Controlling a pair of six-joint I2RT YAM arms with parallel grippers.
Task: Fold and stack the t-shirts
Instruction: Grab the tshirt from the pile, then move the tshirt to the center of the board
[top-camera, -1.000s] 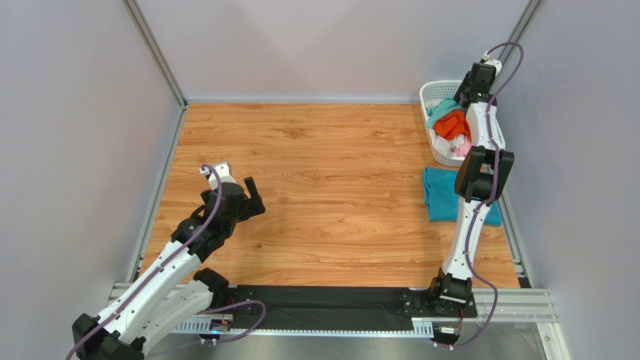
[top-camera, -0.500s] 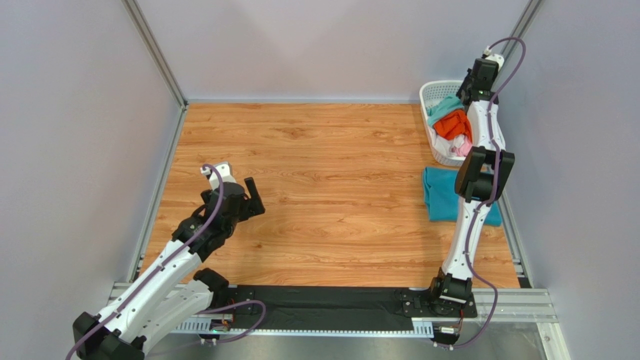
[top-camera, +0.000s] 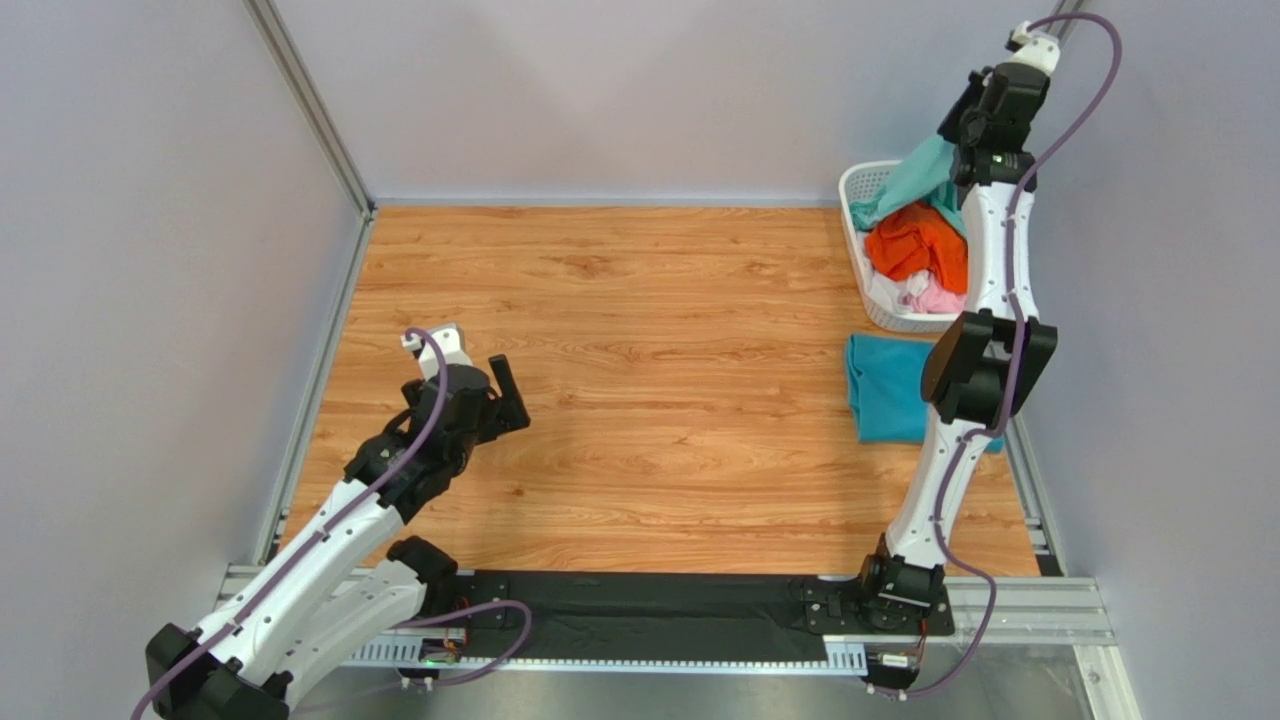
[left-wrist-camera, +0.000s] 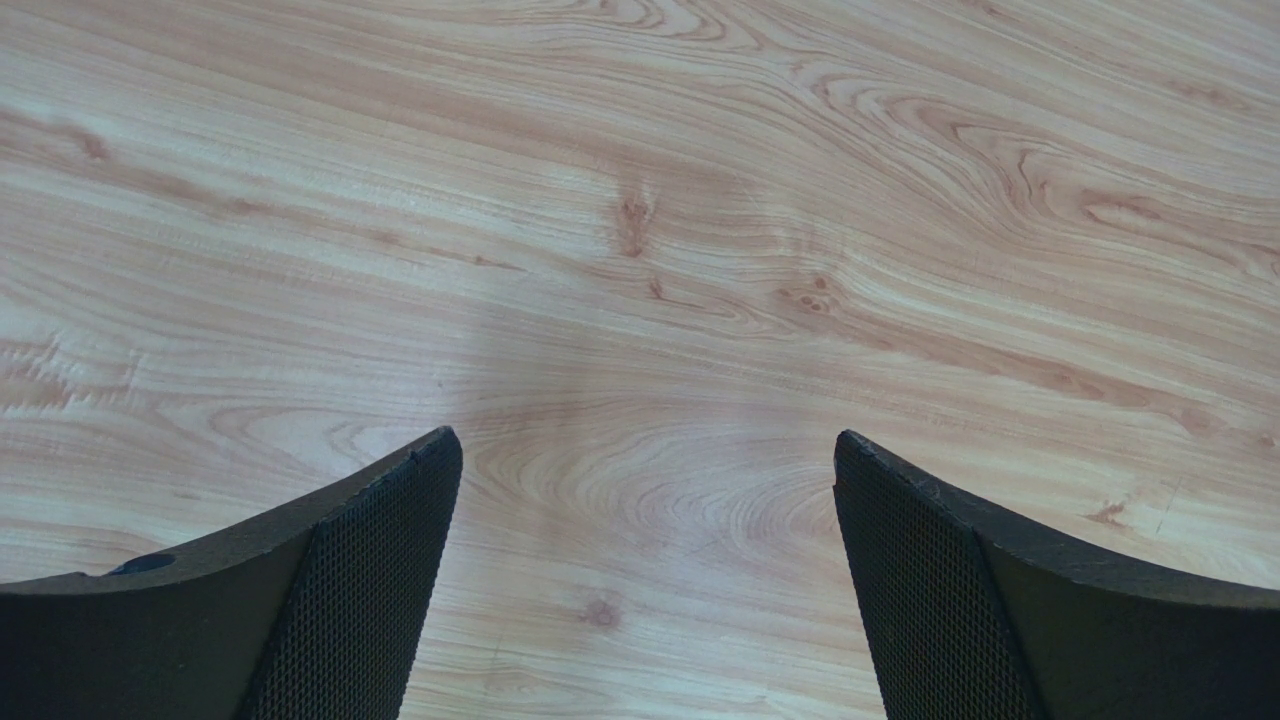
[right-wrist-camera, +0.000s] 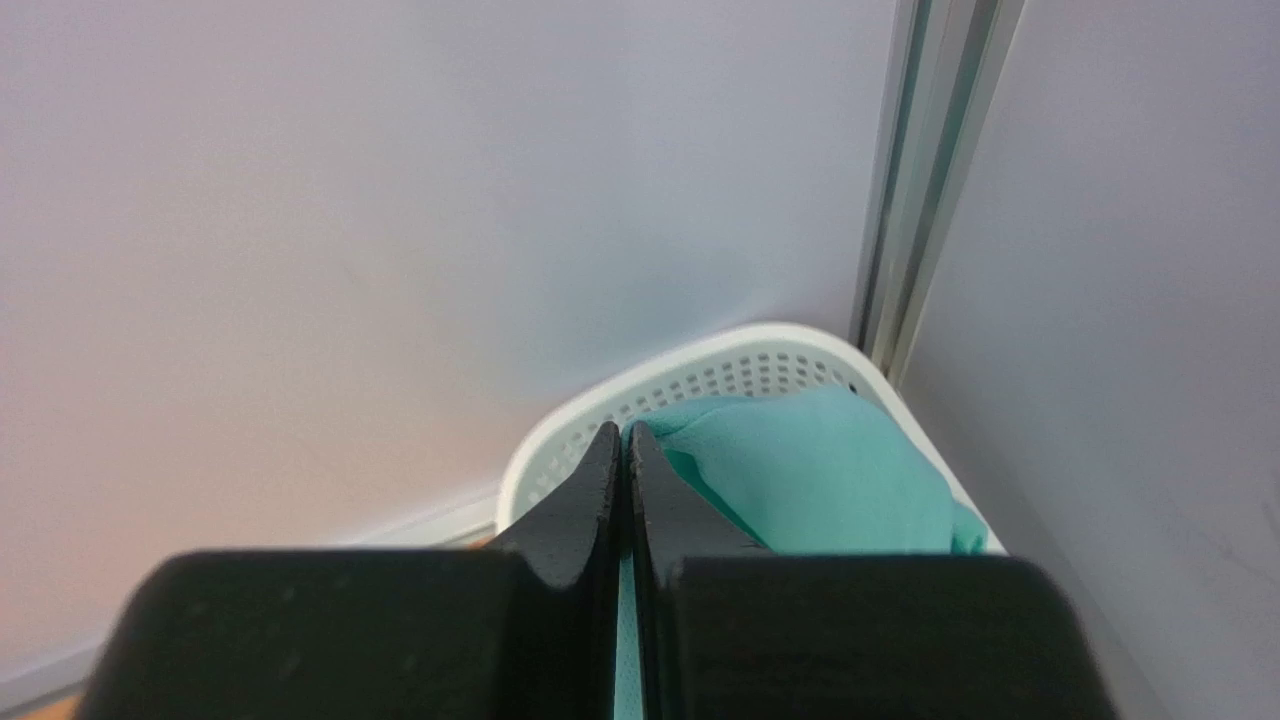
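Note:
My right gripper (top-camera: 966, 146) is raised above the white lattice basket (top-camera: 860, 189) at the back right. It is shut on the mint green t-shirt (top-camera: 920, 174), which hangs from it into the basket. In the right wrist view the fingers (right-wrist-camera: 601, 480) pinch the mint green cloth (right-wrist-camera: 819, 473). An orange t-shirt (top-camera: 920, 246) and pink and white cloth (top-camera: 924, 297) lie in the basket. A folded teal blue t-shirt (top-camera: 887, 389) lies on the table in front of the basket. My left gripper (top-camera: 496, 393) is open and empty over bare wood (left-wrist-camera: 646, 450) at the left.
The wooden table (top-camera: 646, 360) is enclosed by grey walls and metal frame posts (top-camera: 308, 105). The basket's rim (right-wrist-camera: 676, 375) sits against the back right corner post (right-wrist-camera: 917, 165). A black strip (top-camera: 646, 612) runs along the near edge.
My right gripper has risen, lifting the mint green t-shirt up out of the basket. The left arm has not moved.

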